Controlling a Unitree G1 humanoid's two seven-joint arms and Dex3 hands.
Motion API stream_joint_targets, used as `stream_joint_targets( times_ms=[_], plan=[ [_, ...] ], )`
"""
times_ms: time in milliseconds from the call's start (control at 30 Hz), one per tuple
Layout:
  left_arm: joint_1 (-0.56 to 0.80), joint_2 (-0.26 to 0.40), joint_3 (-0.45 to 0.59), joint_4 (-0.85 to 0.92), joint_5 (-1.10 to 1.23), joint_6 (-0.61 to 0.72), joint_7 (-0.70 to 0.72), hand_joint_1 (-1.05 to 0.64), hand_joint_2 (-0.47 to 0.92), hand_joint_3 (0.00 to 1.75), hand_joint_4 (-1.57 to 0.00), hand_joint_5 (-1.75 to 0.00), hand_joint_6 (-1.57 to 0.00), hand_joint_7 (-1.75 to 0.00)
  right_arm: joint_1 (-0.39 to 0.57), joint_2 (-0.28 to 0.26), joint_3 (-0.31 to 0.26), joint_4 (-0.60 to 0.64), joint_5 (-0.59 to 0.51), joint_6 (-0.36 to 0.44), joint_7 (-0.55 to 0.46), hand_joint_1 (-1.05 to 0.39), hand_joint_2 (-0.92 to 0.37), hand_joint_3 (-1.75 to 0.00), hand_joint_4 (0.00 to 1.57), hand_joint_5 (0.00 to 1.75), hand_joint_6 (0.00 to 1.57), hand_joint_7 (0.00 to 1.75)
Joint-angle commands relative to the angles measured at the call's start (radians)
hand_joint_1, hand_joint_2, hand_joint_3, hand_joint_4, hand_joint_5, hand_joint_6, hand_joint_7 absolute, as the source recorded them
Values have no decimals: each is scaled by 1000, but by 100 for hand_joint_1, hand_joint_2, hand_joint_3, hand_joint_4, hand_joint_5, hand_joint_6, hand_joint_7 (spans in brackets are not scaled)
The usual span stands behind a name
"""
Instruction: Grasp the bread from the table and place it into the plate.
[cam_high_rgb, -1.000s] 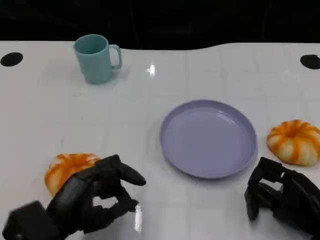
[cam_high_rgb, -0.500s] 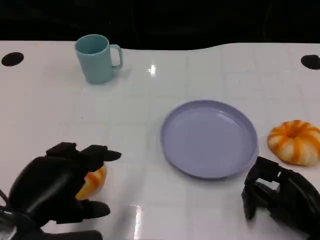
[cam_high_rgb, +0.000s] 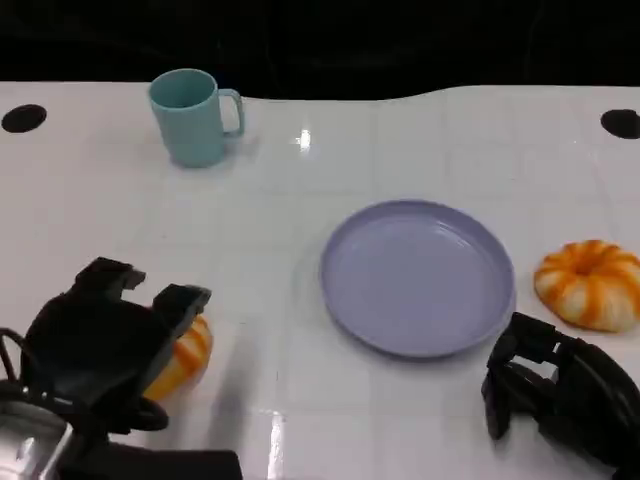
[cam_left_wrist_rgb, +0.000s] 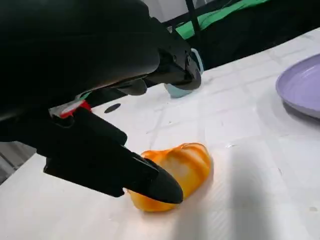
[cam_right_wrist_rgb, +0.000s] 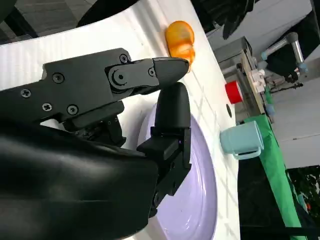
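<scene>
A white table (cam_high_rgb: 300, 250) runs back to a dark background. The left robot hand (cam_high_rgb: 95, 345) hangs over the near bread (cam_high_rgb: 182, 352), fingers spread around it, no grip visible. The lilac plate (cam_high_rgb: 417, 276) lies well to that bread's right. A second bread (cam_high_rgb: 590, 283) sits just right of the plate, near the curled, empty right robot hand (cam_high_rgb: 545, 395). A teal mug (cam_high_rgb: 192, 116) stands far back.

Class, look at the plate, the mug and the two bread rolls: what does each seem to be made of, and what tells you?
Plate: probably plastic, lilac, with a soft satin sheen.
Mug: probably plastic too, matte teal; ceramic is possible.
Bread near the left robot hand and bread right of the plate: glossy orange-and-white, uniformly smooth, so likely toy replicas, perhaps foam or plastic.
</scene>
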Motion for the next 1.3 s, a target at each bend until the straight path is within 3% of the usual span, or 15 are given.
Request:
stream_joint_targets(
  times_ms=[33, 367, 500, 667, 967, 1067, 1167, 1233, 1267, 1300],
  plan=[
    [-10, 32, -15, 14, 2, 20, -13, -55, 67, 0, 0, -42, -22, -14, 16, -11, -7, -7, 2, 13, 1, -58, -92, -17, 76, 175, 72, 149],
    [-145, 43, -85, 245, -37, 30, 6, -49, 67, 1, 0, -40, -22, -12, 23, -10, -7, -29, 4, 41, -8, -59, -92, -15, 77, 175, 75, 146],
    [-265, 34, -148, 452, -31, 51, 2, -50, 69, 1, 0, -38, -20, -10, 15, -11, -6, 12, -7, -38, 20, -60, -92, -20, 74, 175, 65, 160],
    [-377, 25, -206, 658, -68, 44, 62, -52, 69, 0, 0, -40, -22, -10, -5, -17, -7, 72, -17, -119, 43, -61, -92, -21, 72, 175, 62, 164],
    [-489, 26, -276, 880, -149, 15, 167, -48, 72, 1, -4, -44, -30, -11, -28, -16, -22, 128, -2, -149, 72, -60, -92, -18, 72, 175, 63, 161],
    [-498, 30, -284, 911, -175, -8, 212, -39, 74, 1, -15, -41, -47, -10, -30, -16, -25, 133, 0, -150, 78, -60, -92, -18, 72, 175, 63, 161],
    [-490, 33, -271, 929, -219, -59, 303, -33, 81, 3, -49, -37, -76, -7, -30, -16, -26, 131, -4, -149, 77, -61, -92, -18, 72, 175, 63, 160],
    [-493, 37, -277, 939, -231, -69, 322, -32, 83, 4, -56, -34, -82, -5, -30, -16, -27, 131, -5, -149, 77, -61, -92, -18, 72, 175, 64, 159],
    [-480, 32, -258, 962, -251, -121, 440, -32, 83, 4, -57, -33, -83, -5, -29, -16, -27, 130, -9, -152, 72, -61, -92, -18, 72, 175, 64, 159],
    [-471, 29, -245, 982, -266, -162, 532, -32, 85, 13, -82, -84, -107, -19, -28, -16, -26, 129, -12, -155, 68, -61, -92, -18, 72, 175, 64, 159]
  ],
)
